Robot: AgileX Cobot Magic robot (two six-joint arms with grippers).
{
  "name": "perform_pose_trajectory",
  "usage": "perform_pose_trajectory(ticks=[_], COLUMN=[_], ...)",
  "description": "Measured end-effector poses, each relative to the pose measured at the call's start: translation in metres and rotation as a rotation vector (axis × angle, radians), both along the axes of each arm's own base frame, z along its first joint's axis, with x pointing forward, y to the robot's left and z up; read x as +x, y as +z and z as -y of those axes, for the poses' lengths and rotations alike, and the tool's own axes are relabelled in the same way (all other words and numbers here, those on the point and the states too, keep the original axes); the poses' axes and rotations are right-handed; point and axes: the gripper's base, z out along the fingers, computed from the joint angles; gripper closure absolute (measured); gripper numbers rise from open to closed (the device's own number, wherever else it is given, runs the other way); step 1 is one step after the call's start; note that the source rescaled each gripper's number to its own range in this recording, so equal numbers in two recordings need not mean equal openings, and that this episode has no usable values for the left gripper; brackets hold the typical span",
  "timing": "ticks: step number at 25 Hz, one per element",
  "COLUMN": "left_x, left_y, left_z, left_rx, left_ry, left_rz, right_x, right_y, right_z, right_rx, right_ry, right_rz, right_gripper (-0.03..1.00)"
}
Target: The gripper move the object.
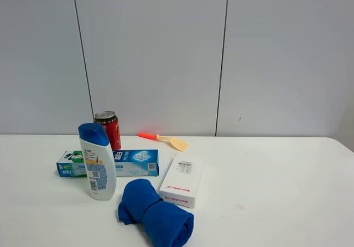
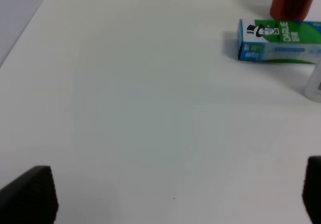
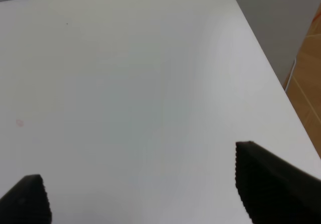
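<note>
blue-and-green object (image 1: 108,163) lies left of centre on your counter (image 1: 276,191); left gripper (image 2: 175,196) spread wide and right gripper (image 3: 143,184) part open, both empty.

Left gripper (image 2: 175,196) black, ribbed finger pads (image 2: 30,196); right gripper (image 3: 143,189) black, tapered, serrated-edged fingertips (image 3: 271,181)

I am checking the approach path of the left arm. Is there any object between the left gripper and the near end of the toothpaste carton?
No. In the left wrist view only bare table lies between the open left gripper and the toothpaste carton. The red can stands behind it, and the shampoo bottle stands in front of its middle.
</note>
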Motion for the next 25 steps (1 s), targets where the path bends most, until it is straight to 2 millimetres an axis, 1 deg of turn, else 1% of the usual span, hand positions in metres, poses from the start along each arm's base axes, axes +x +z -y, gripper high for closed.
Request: perform_pose_trajectory(ticks=[7,25], left_x=[0.0,0.0], left_y=[0.0,0.0], left_z=[0.0,0.0], left_rx=[0.0,0.0], left_ry=[0.0,0.0], left_rz=[0.0,0.0], right_x=[-0.0002,-0.0001], right_y=[-0.0001,-0.0001], right_z=[0.0021,0.0016], right_rx=[0.008,0.015], right_ry=[-0.029,-0.028], right_rz=[-0.001,0.0], right_gripper=[0.54,0.54])
